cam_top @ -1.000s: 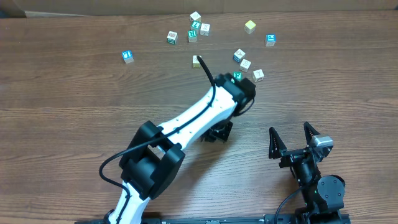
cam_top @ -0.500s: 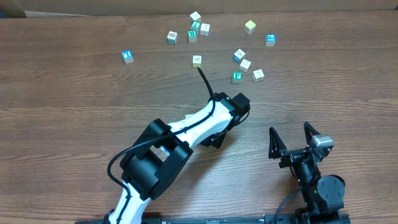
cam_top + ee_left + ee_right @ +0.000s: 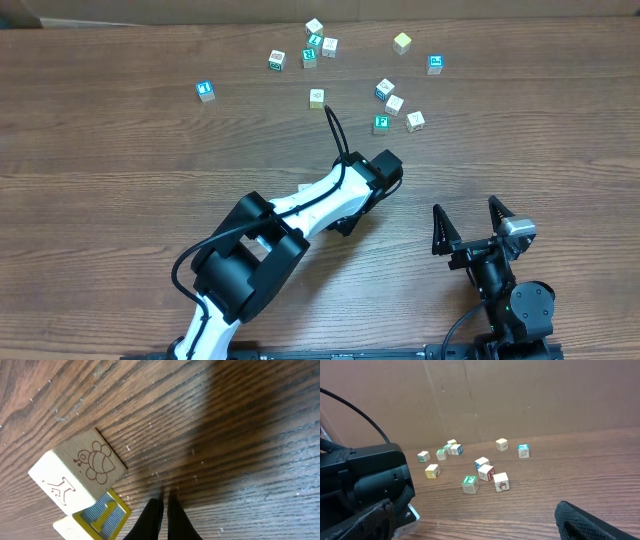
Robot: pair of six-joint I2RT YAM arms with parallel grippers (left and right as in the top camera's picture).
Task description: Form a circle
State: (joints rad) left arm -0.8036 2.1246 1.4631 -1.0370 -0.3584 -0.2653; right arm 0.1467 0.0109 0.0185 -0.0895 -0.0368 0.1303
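Overhead, 4 cubes (image 3: 394,104) clustered, left gripper (image 3: 165,503) closed, right gripper (image 3: 465,208) spread wide

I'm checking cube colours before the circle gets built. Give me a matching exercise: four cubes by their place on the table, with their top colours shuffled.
Cubes:
1. farthest-left cube
2. near cube, closest to the left arm
3. middle cube, beside the cable
4. far lone cube, left of the farthest-right cube

Top colours:
A. cream
B. yellow-green
C. blue
D. green

Pairs: 1-C, 2-D, 3-A, 4-B
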